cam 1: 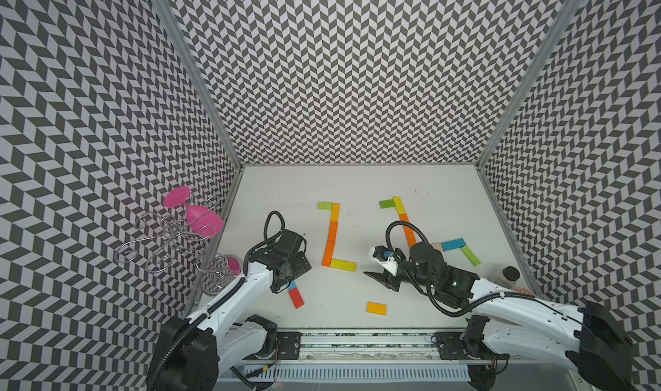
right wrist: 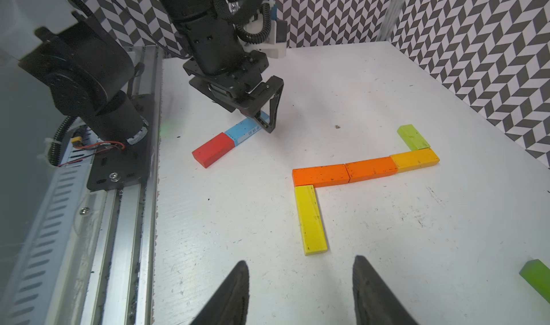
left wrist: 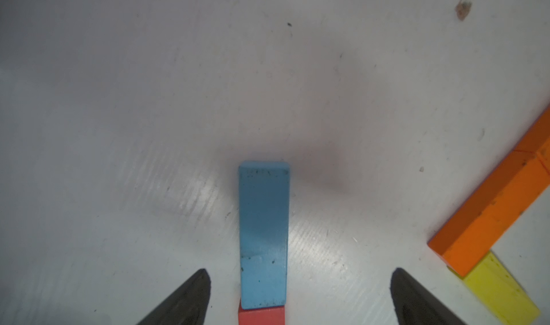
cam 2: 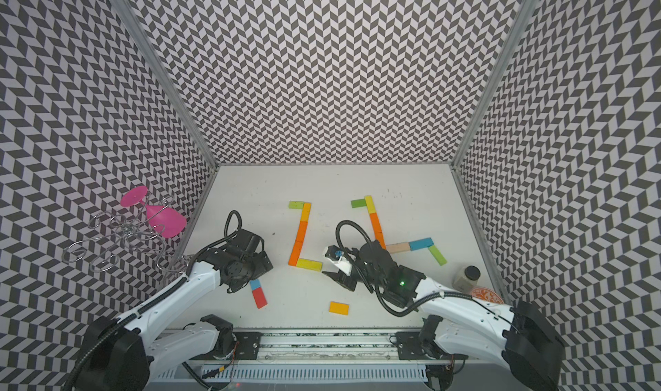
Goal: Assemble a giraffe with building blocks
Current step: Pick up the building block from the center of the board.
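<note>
the left gripper (left wrist: 301, 270) hangs low over the blue block (left wrist: 263, 234), fingers spread wide on either side of it and clear of both edges, nothing gripped. the blue block lies flat on the table (left wrist: 119, 100), end to end with a red block (left wrist: 261, 316), off to the left arm's side of the orange strip (cam 1: 332, 235) and nearer the front. the right gripper (right wrist: 300, 261) sits on the strip's other side, just past the yellow block (right wrist: 311, 219) at its foot, fingers parted and empty.

one block (left wrist: 263, 234) lies between the left hand's (left wrist: 300, 271) tips, another block (left wrist: 261, 317) abutting its near end.
</note>
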You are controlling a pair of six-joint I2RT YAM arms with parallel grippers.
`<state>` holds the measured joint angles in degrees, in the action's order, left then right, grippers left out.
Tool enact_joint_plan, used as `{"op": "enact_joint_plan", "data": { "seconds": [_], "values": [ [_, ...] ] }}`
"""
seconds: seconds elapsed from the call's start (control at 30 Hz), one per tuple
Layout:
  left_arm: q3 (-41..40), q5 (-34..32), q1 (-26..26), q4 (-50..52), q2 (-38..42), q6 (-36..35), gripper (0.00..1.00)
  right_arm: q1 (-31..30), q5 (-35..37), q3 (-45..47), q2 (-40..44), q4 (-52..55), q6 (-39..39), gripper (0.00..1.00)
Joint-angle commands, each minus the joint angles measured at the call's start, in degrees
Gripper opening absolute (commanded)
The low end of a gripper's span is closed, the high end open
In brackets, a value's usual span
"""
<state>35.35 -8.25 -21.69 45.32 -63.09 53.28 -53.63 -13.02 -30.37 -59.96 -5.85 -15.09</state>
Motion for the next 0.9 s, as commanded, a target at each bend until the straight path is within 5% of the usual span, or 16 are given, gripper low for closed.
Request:
{"op": "enact_joint_plan", "data": {
  "seconds": [0.0, 0.87],
  "values": [
    [0.16, -4.51, 0.42, -1.68, -1.33, 2.43, 0.91, -0.84, -1.57, 0.32, 0.73, -5.04, 1.61, 0.54],
    [-3.74, -4.23, 1.48, -8.58, -10.42, 1.04, 0.67, -2.18, -4.21, 1.3, -2.27, -8.07, 2.74, 0.49]
  ]
}}
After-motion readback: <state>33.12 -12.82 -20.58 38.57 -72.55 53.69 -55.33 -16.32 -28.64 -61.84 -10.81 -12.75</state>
